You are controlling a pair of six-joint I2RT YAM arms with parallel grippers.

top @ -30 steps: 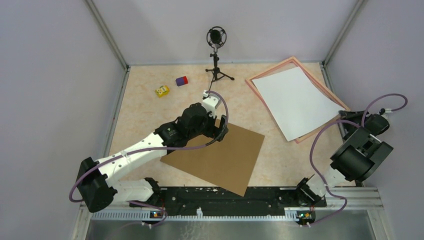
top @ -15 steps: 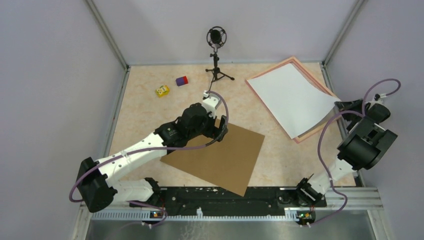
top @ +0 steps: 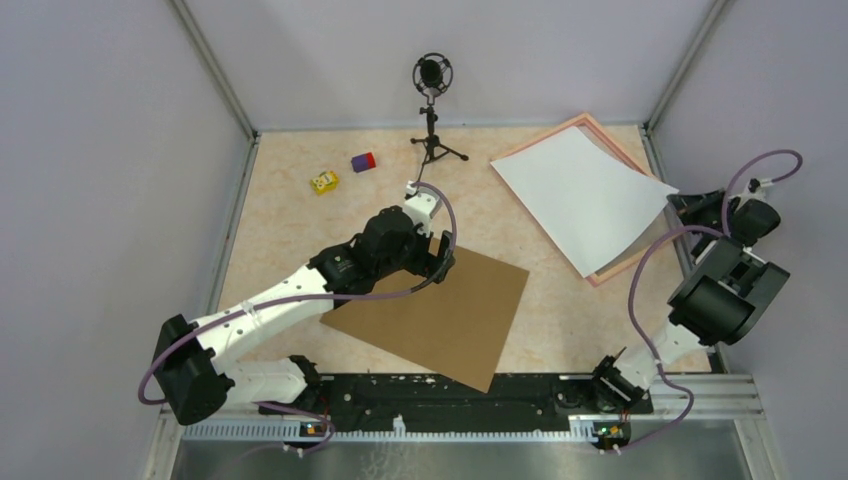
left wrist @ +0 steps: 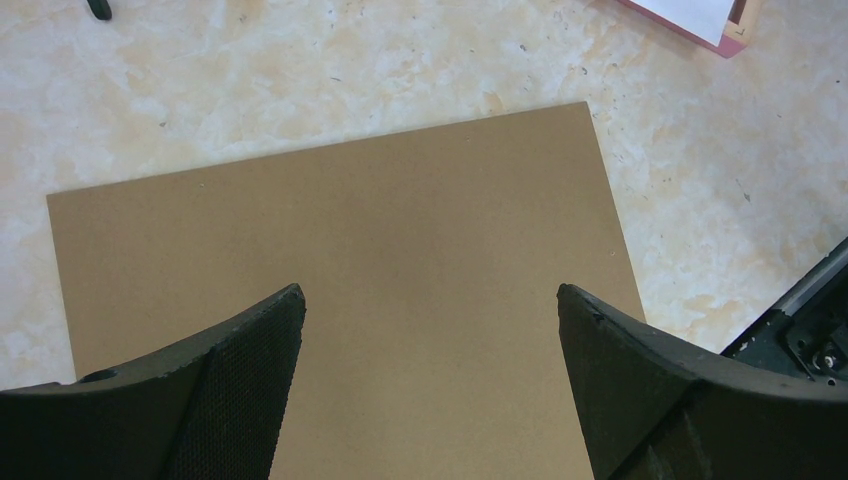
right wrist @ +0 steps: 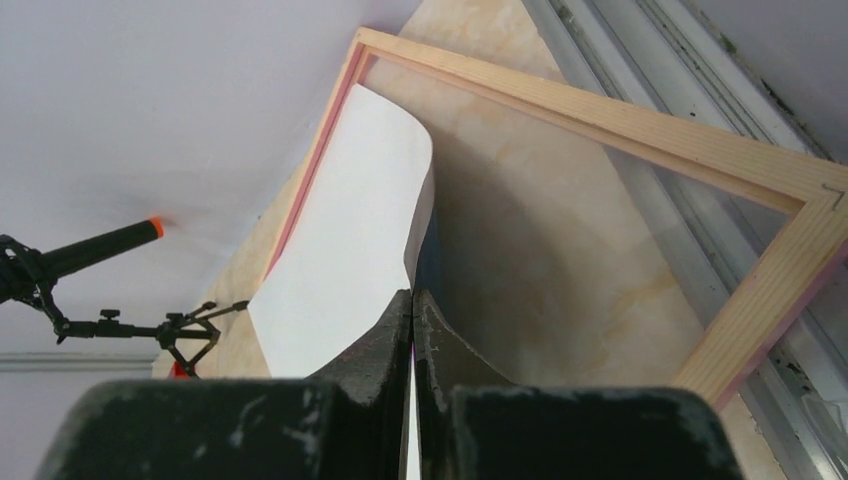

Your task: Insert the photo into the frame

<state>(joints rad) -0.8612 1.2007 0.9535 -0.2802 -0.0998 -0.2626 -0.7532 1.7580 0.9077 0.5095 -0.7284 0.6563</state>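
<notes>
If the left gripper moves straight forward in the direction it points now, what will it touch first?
Most likely the brown board: the left gripper, wide open, points down at it with nothing between them in its wrist view. The gap to the board is unclear.

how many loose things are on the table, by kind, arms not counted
flat sheets: 2 (photo, brown board)
frame: 1
small blocks: 2 (yellow block, purple and red block)
microphone on tripod: 1
total: 6
</notes>
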